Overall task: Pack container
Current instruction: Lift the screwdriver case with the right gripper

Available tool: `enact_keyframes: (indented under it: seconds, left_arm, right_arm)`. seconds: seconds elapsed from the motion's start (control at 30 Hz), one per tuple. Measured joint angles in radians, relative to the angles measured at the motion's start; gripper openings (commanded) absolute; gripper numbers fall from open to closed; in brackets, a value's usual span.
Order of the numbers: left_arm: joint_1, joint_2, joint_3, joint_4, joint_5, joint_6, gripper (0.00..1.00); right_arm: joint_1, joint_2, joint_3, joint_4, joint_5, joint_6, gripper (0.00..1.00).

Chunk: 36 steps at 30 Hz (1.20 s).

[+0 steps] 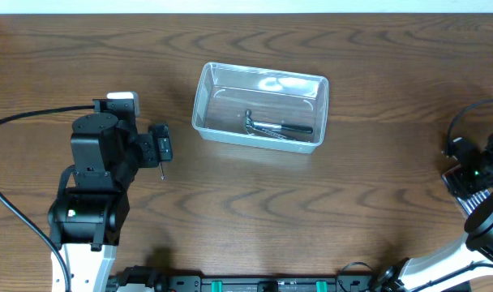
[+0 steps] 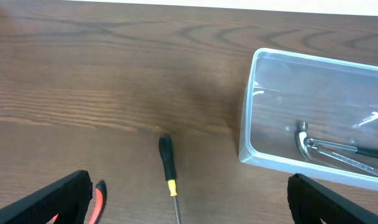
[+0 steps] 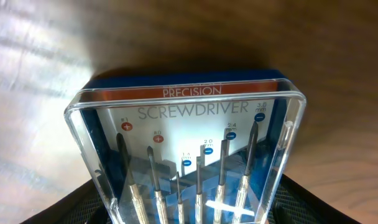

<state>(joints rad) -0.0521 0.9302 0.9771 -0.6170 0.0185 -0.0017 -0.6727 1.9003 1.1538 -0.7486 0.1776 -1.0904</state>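
Observation:
The clear plastic container (image 1: 204, 96) stands at the table's middle, with a hammer (image 1: 275, 127) lying inside. In the left wrist view the container (image 2: 245, 140) is at the right and the hammer (image 2: 308, 142) shows through it. My left gripper (image 1: 160, 149) is open and empty, left of the container. A black-handled screwdriver with a yellow band (image 2: 167, 158) lies between its fingers (image 2: 189, 208), on the table. My right gripper (image 1: 467, 180), at the far right edge, is shut on a clear case of precision screwdrivers (image 3: 189, 143), which fills the right wrist view.
A red-handled tool (image 2: 97, 199) lies by my left finger, mostly hidden. The screwdriver's tip (image 1: 161, 172) peeks out below the left gripper in the overhead view. Bare brown wood table lies around the container.

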Motion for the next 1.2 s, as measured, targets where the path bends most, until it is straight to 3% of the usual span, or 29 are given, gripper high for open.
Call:
enact_keyframes:
  seconds: [0.1, 0.23, 0.5, 0.67, 1.2]
  left_arm:
    - [0.0, 0.0, 0.0, 0.0, 0.0, 0.0, 0.98]
    - [0.0, 0.0, 0.0, 0.0, 0.0, 0.0, 0.98]
    - [0.0, 0.0, 0.0, 0.0, 0.0, 0.0, 0.98]
    - [0.0, 0.0, 0.0, -0.006, 0.0, 0.0, 0.98]
    - [0.0, 0.0, 0.0, -0.034, 0.0, 0.0, 0.98]
  right_arm:
    - [0.015, -0.001, 0.0, 0.013, 0.003, 0.013, 0.12]
    - [0.049, -0.001, 0.002, 0.03, 0.003, 0.031, 0.01]
    - [0.137, 0.008, 0.024, 0.056, -0.053, 0.13, 0.01]
    - [0.2, 0.031, 0.085, 0.049, -0.091, 0.27, 0.01]
    - [0.513, 0.037, 0.48, -0.174, -0.137, 0.586, 0.01]
